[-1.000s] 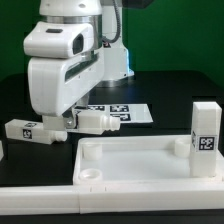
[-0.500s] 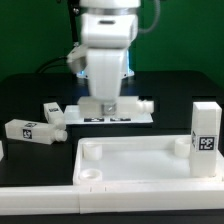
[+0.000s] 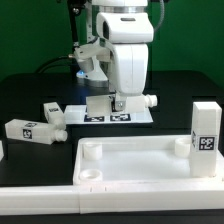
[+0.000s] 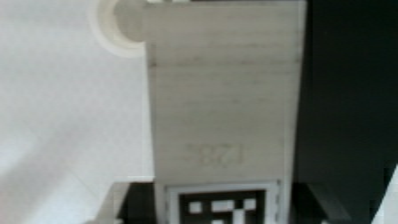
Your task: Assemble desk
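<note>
**Panda arm holds a desk leg by its tagged middle**

The gripper pinches a white desk leg, its jaws pressed against the leg's flat sides. The leg lies level over the marker board, held clear of it. The wrist view shows this leg lengthwise, tag nearest the jaws and plain square end farthest away. That hold likely leaves the peg free to enter a socket. The desk panel lies rim-up in the foreground, its corner socket open. An upright leg stands at the panel's corner on the exterior view's right. A loose leg and a tilted leg wait on the black table.
</note>
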Robot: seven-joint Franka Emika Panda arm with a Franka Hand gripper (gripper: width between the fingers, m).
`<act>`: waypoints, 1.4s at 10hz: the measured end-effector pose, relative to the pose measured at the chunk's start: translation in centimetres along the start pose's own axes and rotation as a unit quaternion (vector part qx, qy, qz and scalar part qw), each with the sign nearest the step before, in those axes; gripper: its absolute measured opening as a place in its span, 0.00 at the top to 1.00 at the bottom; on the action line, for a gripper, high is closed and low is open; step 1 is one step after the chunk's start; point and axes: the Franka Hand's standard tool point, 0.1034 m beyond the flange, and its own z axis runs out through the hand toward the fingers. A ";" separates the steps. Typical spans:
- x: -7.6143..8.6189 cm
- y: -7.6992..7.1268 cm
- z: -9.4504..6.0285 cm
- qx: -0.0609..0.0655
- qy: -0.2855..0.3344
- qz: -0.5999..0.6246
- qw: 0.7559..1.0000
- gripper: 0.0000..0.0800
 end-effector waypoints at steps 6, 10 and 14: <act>4.3 -4.2 1.9 0.030 -0.002 -0.153 0.988 0.65; 4.9 -6.1 4.8 0.050 0.011 -0.304 0.951 0.65; 3.5 -6.6 5.3 0.048 0.010 -0.417 0.907 0.65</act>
